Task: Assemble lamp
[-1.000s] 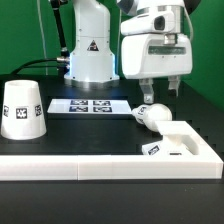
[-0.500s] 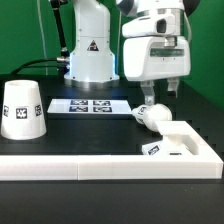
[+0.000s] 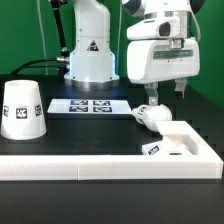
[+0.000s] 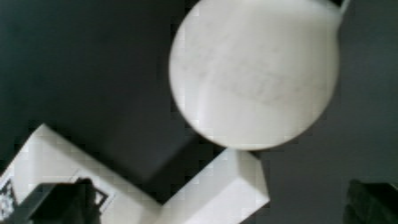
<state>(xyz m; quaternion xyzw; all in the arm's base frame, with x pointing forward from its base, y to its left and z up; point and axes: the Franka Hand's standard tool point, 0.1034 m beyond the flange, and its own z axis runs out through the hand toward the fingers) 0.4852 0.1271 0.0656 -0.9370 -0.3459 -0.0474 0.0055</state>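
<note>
The round white bulb [image 3: 150,117] lies on its side on the black table, touching the flat square base [image 3: 178,138], which sits in the rail's corner at the exterior view's right. The truncated-cone shade [image 3: 22,108] stands at the exterior view's left. My gripper [image 3: 167,93] hangs open and empty above the bulb and base, touching neither. In the wrist view the bulb [image 4: 254,70] fills the frame as a large oval, a white corner of the base [image 4: 214,190] lies beside it, and the dark fingertips [image 4: 54,200] stand wide apart.
The marker board [image 3: 92,104] lies flat behind the bulb. The long white border rail [image 3: 100,165] runs along the front and turns at the exterior view's right. The white robot pedestal [image 3: 88,50] stands at the back.
My gripper has shifted toward the exterior view's right and slightly down, staying open. The bulb, base and shade have not moved.
</note>
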